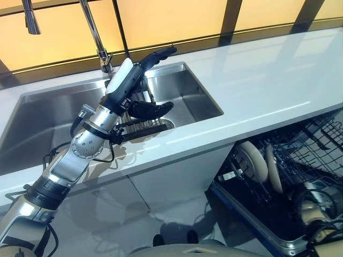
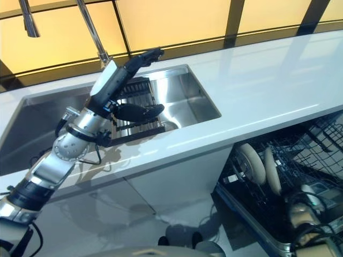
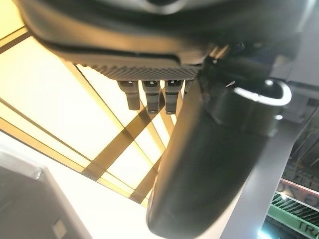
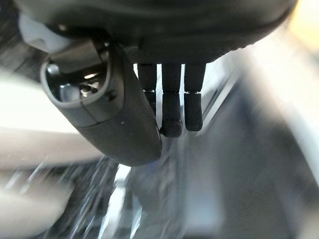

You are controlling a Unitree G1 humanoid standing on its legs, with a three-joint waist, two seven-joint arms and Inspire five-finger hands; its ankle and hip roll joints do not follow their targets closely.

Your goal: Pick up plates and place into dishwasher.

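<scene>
- The white table [image 1: 268,80] runs across the scene, with a steel sink [image 1: 187,93] set into it near its back edge.
- A tap [image 1: 96,37] rises at the back edge of the sink.
- Below the table's front edge, at the right, the dishwasher [image 1: 284,176] stands open with its dark wire rack [image 1: 316,134] pulled out.
- Two pale plates [image 1: 254,160] stand on edge in the rack, side by side, near its left end; the right arm and hand are closer to the front.
- The left arm reaches up from the lower left over the sink; the left hand [image 1: 131,80] hangs above the basin with its fingers [image 1: 161,53] straight and apart, pointing toward the back wall, the thumb [image 1: 153,108] spread out below them, holding nothing.
- A dark slatted rack [image 2: 139,126] lies in the sink under that hand.
- The right hand [image 4: 149,99] shows in its wrist view, fingers [image 4: 172,109] straight and side by side, thumb beside them, nothing in its grasp; blurred dishwasher rack lies past them.
</scene>
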